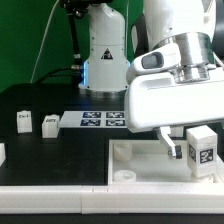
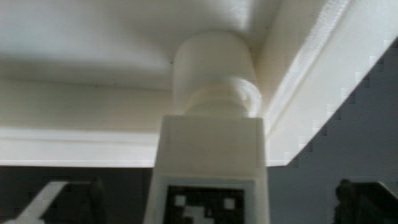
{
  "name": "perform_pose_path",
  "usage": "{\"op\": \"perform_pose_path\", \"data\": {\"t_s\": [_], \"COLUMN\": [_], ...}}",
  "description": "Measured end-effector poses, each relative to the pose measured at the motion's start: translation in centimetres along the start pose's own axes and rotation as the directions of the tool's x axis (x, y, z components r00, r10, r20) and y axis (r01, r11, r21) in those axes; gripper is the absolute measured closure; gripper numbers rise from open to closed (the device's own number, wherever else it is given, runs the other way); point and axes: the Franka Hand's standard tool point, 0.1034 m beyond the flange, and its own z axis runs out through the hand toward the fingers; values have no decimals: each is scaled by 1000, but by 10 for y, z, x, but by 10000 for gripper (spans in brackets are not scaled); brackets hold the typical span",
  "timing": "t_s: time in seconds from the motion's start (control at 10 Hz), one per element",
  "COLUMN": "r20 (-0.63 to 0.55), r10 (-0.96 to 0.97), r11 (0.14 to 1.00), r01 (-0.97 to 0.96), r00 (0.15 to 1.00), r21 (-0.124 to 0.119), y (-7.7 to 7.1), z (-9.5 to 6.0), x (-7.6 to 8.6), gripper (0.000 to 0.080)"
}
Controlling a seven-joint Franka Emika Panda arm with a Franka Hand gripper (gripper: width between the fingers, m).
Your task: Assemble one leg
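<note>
- Your gripper [image 2: 210, 192] is spread: in the wrist view both fingers [image 2: 57, 202] stand clear of the leg [image 2: 214, 150] between them.
- In the exterior view the leg sits at 4 o'clock, its round end meeting a corner of the tray-like piece [image 1: 133, 160].
- Expect it to be light, rigid and smooth; pinch its flat sides squarely, mid-body, or it may twist.

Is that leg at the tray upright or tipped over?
Upright: the leg stands vertical, its round peg pointing down at the tray corner.

Triangle sign [image 1: 100, 55] on arm base [image 1: 104, 72]
</note>
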Motion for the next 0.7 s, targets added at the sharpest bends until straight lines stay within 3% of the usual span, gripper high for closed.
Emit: {"op": "perform_pose_path", "data": {"t_s": [0.4,0.7], "r20": [37,101], "r10": [-24,-24], "r11": [1000,1000], "r01": [25,24], "r00": [999,995], "r21": [-3,7], "y": [11,10], "z": [-20,-21], "x": [21,23], "gripper": [150,150]}}
